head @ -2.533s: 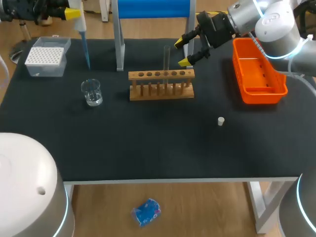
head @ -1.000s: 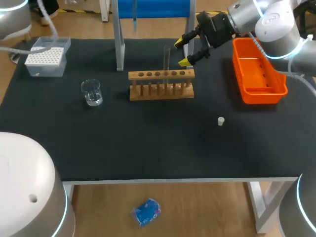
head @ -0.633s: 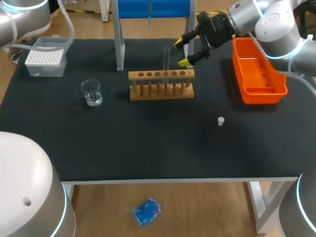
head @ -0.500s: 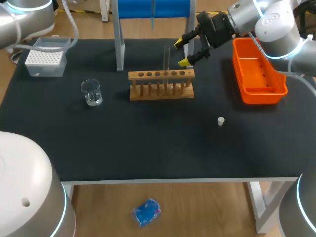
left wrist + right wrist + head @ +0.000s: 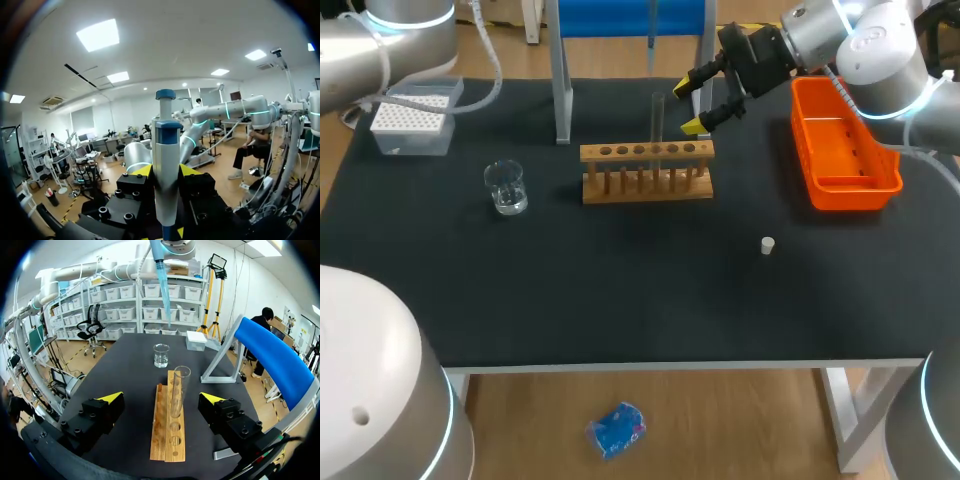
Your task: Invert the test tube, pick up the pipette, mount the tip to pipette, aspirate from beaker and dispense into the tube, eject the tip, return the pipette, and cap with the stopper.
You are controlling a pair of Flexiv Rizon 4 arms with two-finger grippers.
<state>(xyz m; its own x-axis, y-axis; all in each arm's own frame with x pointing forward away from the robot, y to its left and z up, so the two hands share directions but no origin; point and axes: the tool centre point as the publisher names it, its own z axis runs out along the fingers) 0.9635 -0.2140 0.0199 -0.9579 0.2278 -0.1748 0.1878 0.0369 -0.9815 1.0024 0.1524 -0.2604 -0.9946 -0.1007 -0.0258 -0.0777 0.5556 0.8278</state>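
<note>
Test tube upright in rack, beaker apart

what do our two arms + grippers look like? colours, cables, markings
The left arm and right arm are rounded silver-grey links with glowing light-blue rings at the joints. A pale hose loops off the left arm. The left gripper and right gripper have blocky black bodies with bolt heads and wedge-shaped bright yellow tips. No markings can be made out.
</note>
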